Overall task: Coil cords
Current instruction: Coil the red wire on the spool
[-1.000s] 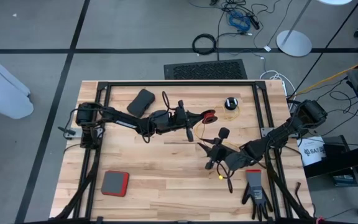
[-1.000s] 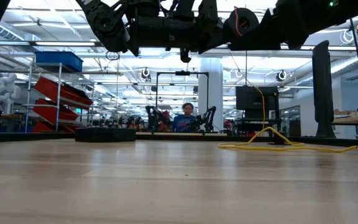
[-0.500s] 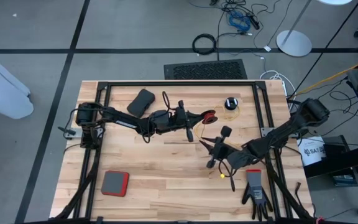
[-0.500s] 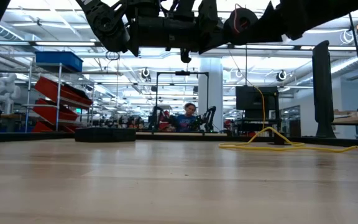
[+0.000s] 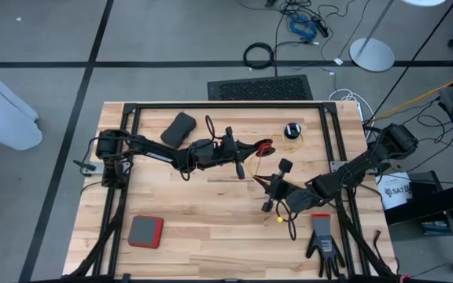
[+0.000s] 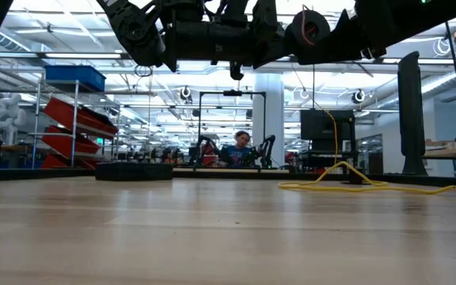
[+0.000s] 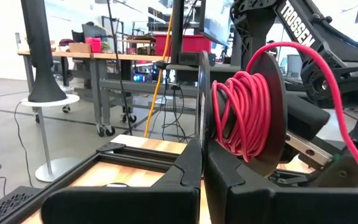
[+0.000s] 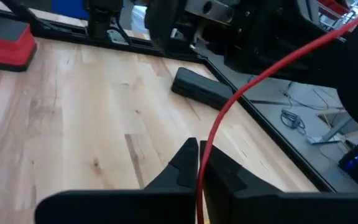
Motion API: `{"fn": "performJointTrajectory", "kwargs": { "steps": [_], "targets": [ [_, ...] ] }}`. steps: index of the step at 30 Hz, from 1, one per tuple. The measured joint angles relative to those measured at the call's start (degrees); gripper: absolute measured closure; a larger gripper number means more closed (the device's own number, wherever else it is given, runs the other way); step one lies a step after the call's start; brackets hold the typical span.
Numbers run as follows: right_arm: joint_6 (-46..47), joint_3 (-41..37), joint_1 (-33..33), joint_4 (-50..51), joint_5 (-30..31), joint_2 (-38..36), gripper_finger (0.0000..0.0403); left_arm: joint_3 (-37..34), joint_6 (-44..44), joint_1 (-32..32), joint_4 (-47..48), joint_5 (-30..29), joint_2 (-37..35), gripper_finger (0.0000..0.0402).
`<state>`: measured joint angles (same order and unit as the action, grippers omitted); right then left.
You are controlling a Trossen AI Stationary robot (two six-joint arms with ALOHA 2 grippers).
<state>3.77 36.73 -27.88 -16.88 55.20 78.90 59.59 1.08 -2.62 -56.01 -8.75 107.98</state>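
High view: left gripper [image 5: 250,147] sits mid-table, clenched on the black reel [image 5: 265,146] wound with red cord [image 5: 267,146]. Right gripper [image 5: 264,183] is just nearer and to the right of it, fingers pinched together on the loose red strand. A second small black reel [image 5: 292,130] lies on the table toward the far right, with the yellow cord [image 5: 291,142] looped just beside it. A dark flat case [image 5: 178,129] lies far left, a red-edged pad [image 5: 145,231] near left, a black glove [image 5: 322,238] near right.

Low view: both arms hang across the top, the reel [image 6: 307,28] held well above the table [image 6: 212,237]. Yellow cord [image 6: 347,183] lies on the wood at right. A person [image 6: 235,152] sits in the room behind.

Left wrist view: fingers [image 7: 185,171] closed on the edge of the reel disc [image 7: 272,93], red cord [image 7: 244,121] wound thick on it, one strand [image 7: 325,81] arcing off.

Right wrist view: fingers [image 8: 188,165] shut with the red cord [image 8: 229,109] running up from between them. Dark case [image 8: 201,89] lies on the wood beyond, red pad [image 8: 5,46] farther off.
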Motion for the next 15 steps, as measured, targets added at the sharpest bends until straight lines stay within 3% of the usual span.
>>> {"fn": "performJointTrajectory", "kwargs": {
  "steps": [11, 15],
  "targets": [
    [-3.3, 0.0, 4.9, -7.2, -3.3, 1.7, 0.0403, 0.0, -0.3, 0.0, 0.0, 0.0, 0.0, 0.0398],
    [-3.3, 0.0, 7.4, -10.5, -7.0, 4.6, 0.0403, 0.0, -0.4, 0.0, 0.0, -0.1, 0.0, 0.0398]
  ]
}}
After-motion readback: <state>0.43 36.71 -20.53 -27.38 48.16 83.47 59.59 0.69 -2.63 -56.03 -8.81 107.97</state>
